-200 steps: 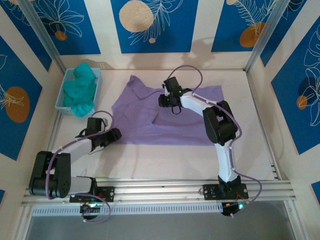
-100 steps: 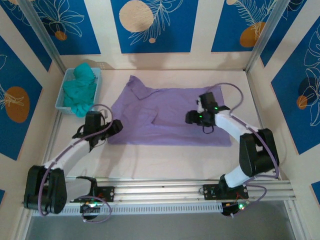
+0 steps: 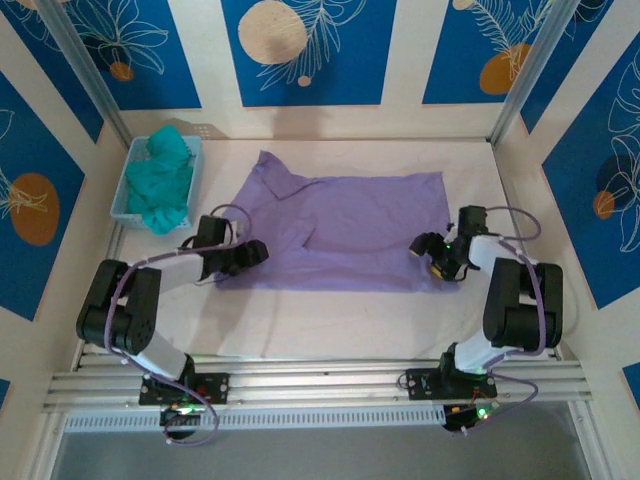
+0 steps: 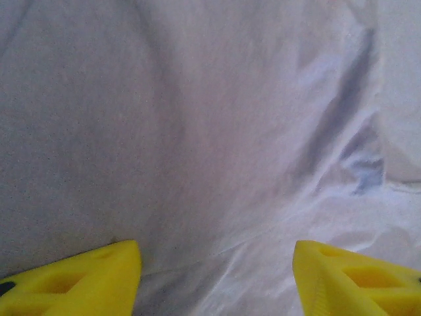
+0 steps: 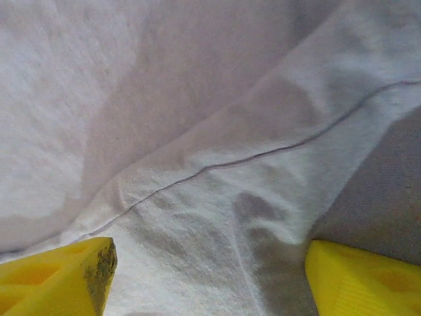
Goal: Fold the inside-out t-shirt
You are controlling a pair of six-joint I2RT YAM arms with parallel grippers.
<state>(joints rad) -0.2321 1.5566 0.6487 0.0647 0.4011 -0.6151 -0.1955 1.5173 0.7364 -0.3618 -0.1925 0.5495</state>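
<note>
The top external camera looks down from above and behind the arm bases (image 3: 185,385), which are at 6 o'clock, and it takes in the whole worktop (image 3: 330,320). Each wrist camera looks from very near at the t-shirt (image 3: 350,235), past its own yellow fingers (image 4: 72,283). The left one is at the shirt's 9 o'clock side, the right one at its 3 o'clock side.

Overhead view: bright, even light from above, no glare. The arms throw short, soft shadows on the pale counter (image 3: 330,320). The light purple cloth t-shirt (image 3: 350,230) reads sharp, its creases clear.

Left wrist view: dimmer and grainy, the cloth washed towards grey. The yellow fingers (image 4: 72,280) of the left claw (image 4: 217,280) are sharp.

Right wrist view: brighter at upper left, seam in focus, grey shadow over the lower right.
</note>
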